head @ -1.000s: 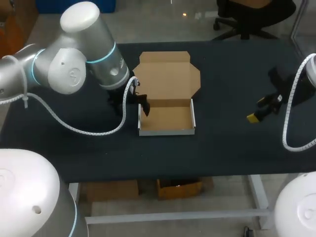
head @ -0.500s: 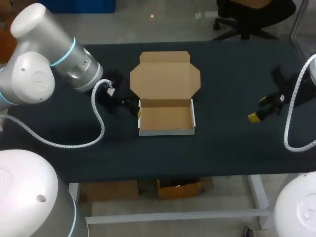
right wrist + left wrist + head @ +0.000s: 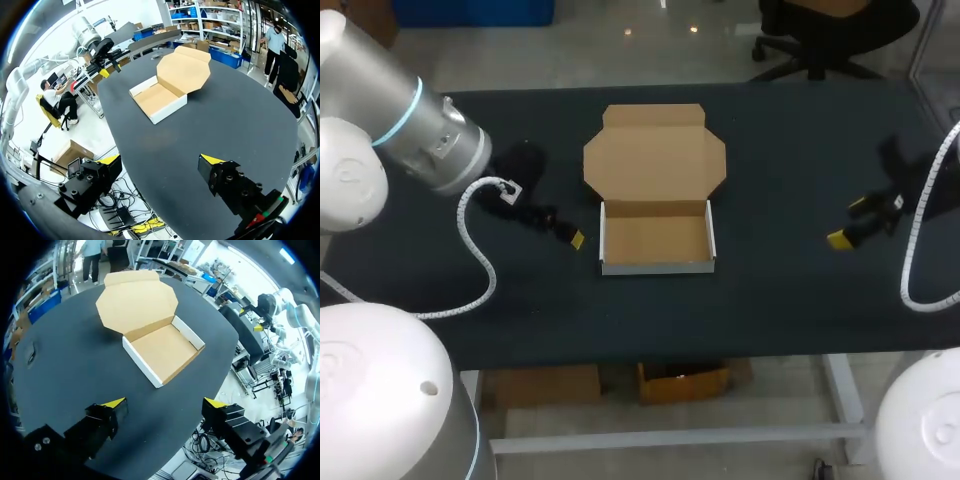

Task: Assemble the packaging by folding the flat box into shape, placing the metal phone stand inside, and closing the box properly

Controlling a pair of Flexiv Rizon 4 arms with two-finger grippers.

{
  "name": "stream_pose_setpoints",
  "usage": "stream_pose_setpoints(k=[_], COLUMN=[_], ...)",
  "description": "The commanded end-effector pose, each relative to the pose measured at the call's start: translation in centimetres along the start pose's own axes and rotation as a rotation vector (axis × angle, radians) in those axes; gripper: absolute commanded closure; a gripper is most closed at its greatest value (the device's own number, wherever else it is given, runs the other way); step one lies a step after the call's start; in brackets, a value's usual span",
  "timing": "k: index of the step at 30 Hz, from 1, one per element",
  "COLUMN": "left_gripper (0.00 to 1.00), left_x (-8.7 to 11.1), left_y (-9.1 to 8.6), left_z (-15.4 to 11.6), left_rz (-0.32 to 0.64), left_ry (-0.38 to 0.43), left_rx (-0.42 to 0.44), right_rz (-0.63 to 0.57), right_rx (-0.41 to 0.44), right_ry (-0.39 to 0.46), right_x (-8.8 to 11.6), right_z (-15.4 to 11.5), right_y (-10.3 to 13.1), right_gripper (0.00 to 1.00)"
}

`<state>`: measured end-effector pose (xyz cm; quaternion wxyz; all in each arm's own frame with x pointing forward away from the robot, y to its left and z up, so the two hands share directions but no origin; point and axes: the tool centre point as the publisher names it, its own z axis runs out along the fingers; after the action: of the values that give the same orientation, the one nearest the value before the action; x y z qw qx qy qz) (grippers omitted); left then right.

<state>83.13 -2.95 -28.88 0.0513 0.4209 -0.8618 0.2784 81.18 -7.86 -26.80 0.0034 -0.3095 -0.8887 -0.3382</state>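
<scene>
The box (image 3: 657, 238) sits folded, lid laid back, mid-frame on the bench (image 3: 780, 300), probably left open for the stand, which I cannot see, while the left hand (image 3: 565, 227) at centre left and the right hand (image 3: 848, 222) at far right gape empty.

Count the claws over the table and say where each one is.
2. The left claw hangs open just left of the open box. The right claw hangs open near the right edge of the table, well away from the box. No others show.
</scene>
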Motion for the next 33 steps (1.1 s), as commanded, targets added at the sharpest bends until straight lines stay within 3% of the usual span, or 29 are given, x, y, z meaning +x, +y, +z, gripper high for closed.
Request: stream_pose_setpoints(k=[1,22,33], left_gripper=[0.0,0.0,0.0], left_x=[0.7,2.4,3.2], left_y=[1.2,3.2,3.1], left_z=[-1.8,-6.5,-8.8], left_rz=[0.014,0.026,-0.127], left_ry=[-0.02,-0.039,-0.101], left_rx=[0.047,0.074,0.037], right_rz=[0.001,0.061,0.237], right_rx=[-0.013,-0.018,0.022], right_ry=[0.0,-0.039,-0.058], right_x=[0.4,2.7,3.5], right_z=[-0.7,-3.4,-5.4], right_y=[-0.5,-1.6,-2.3], right_gripper=[0.0,0.0,0.0])
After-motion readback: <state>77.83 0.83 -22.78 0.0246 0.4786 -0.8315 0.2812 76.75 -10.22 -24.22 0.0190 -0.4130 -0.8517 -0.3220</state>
